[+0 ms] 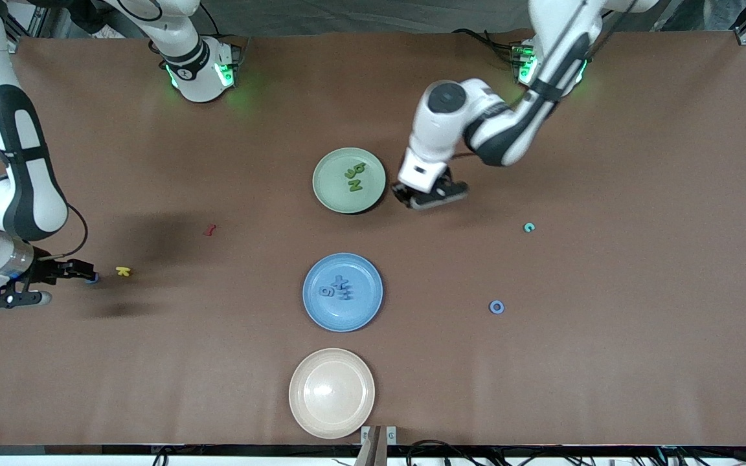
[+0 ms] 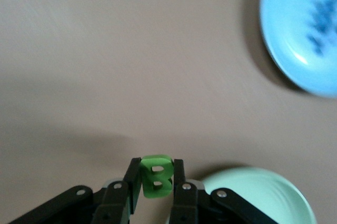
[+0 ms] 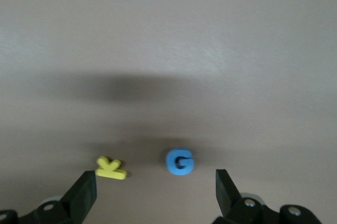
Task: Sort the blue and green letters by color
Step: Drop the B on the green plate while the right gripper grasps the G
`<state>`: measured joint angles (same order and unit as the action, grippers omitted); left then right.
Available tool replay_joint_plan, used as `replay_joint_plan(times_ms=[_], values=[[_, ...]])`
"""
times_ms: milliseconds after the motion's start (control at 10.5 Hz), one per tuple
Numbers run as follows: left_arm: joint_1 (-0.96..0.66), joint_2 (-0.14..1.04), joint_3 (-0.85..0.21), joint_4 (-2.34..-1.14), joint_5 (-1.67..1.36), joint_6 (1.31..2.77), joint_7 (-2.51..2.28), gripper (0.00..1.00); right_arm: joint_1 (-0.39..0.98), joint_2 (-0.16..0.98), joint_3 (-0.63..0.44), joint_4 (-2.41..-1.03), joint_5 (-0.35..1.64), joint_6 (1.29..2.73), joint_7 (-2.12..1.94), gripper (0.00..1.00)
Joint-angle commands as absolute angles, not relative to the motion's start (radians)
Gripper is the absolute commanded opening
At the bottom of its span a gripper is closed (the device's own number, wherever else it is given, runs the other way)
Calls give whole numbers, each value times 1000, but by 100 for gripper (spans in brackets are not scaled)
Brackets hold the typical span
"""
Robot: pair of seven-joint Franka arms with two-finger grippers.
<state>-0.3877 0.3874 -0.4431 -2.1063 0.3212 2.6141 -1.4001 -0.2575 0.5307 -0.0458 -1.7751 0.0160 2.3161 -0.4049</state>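
Note:
My left gripper (image 2: 156,183) is shut on a green letter B (image 2: 156,176), held upright between the fingers. In the front view that gripper (image 1: 419,196) hangs over the table just beside the green plate (image 1: 326,194), which holds green letters (image 1: 354,178). The blue plate (image 1: 312,305) holds blue letters (image 1: 336,288). My right gripper (image 3: 154,182) is open low over a blue letter G (image 3: 180,162), which lies on the table between its fingers. It shows at the right arm's end (image 1: 88,274). A blue ring letter (image 1: 496,307) and a teal-green letter C (image 1: 528,227) lie loose toward the left arm's end.
A yellow letter (image 3: 110,168) lies close beside the blue G, near one finger of the right gripper, and shows in the front view too (image 1: 124,271). A dark red letter (image 1: 210,230) lies farther off. An empty beige plate (image 1: 302,409) sits nearest the front camera.

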Motion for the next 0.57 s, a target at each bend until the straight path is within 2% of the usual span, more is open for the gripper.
replay_joint_plan(times_ms=[0, 190, 285, 380, 475], values=[[-576, 498, -399, -1958, 337, 2599, -1596, 0, -304, 505, -44, -1925, 3, 2510, -469, 100], [-636, 596, -382, -1826, 336, 2600, -1644, 0, -316, 526, -46, -1965, 3, 2582, -482, 100], [-656, 627, -380, -1783, 339, 2600, -1679, 7, -314, 540, -46, -1965, 8, 2601, -482, 100], [-658, 633, -380, -1776, 339, 2600, -1680, 30, -314, 560, -46, -1965, 12, 2630, -482, 100], [-654, 617, -374, -1776, 366, 2597, -1687, 64, -314, 575, -46, -1965, 15, 2649, -482, 100]])
